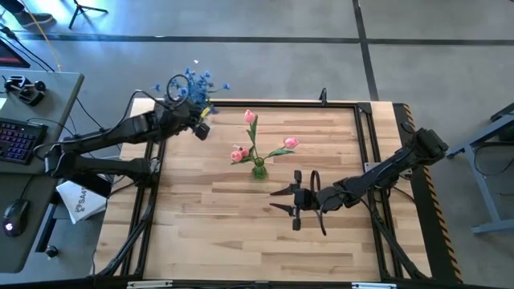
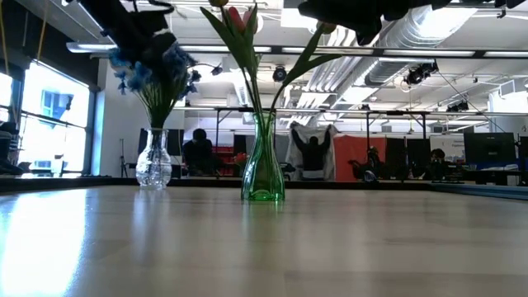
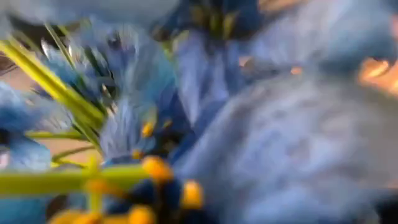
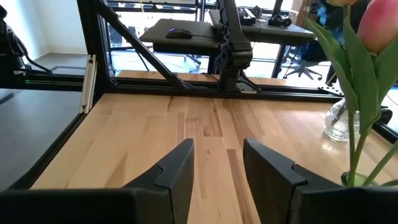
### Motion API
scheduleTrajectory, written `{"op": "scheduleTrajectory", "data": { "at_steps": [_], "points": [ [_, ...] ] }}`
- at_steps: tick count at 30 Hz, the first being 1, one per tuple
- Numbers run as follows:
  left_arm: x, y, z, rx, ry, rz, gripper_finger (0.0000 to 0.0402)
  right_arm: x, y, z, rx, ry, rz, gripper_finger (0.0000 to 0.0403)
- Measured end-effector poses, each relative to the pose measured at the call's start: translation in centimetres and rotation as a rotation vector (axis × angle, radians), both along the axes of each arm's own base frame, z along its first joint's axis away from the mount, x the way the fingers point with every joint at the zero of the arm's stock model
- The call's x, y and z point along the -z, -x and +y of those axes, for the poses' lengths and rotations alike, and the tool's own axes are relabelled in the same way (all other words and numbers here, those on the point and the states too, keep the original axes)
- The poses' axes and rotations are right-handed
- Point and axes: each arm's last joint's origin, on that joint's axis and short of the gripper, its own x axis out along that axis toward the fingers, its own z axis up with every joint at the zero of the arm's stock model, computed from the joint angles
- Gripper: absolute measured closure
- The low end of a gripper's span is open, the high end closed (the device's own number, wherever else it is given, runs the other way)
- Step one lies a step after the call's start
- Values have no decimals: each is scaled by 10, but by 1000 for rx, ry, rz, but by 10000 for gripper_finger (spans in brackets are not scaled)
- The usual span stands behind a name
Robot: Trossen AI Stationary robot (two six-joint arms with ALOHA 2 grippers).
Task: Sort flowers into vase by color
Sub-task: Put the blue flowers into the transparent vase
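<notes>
Left arm stretched out toward the far left corner of the table (image 1: 209, 233), left gripper (image 1: 195, 120) sitting right at the clear vase (image 2: 153, 162) and buried in the blue flowers (image 1: 199, 83). Fingers not visible — closed tight, but can't tell whether on a stem or on nothing. Left wrist view totally swamped by blue petals with yellow centres (image 3: 186, 194) and thin green stalks, all blurry.

Right arm reaching in from the right edge, right gripper (image 1: 287, 201) high over the wood, near the green vase (image 1: 259, 169) on the side toward the front edge. Fingers (image 4: 174, 171) parted with bare planks between them, holding nothing.

Counts: two vases, both upright. Pink tulips (image 1: 250, 117) — four blooms showing from above, all in the green vase, fanned out on long thin stems with narrow leaves. Blue sprays bunched together in the clear vase; number of stems impossible to tell.

Materials: green vase looks like tinted glass, slim with a pinched waist and wider foot (image 2: 263, 195). Clear vase rounder at the bottom, faceted-looking glass. Table top made of pale butcher-block strips inside a black metal frame. Tulip heads smooth and egg-shaped, blue blossoms small and frilly.
</notes>
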Motion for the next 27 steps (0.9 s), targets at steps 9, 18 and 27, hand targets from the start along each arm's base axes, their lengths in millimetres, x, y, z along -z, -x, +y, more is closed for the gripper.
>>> {"op": "scheduleTrajectory", "data": {
  "at_steps": [9,18,27],
  "points": [
    [8,-4,3,-30,-18,50,379,0,0,0,0,0,-1,269],
    [-12,-1,-1,38,44,55,308,0,0,0,-1,3,-1,269],
    [-31,3,-5,85,105,25,243,0,0,0,-1,4,-1,269]
  ]
}}
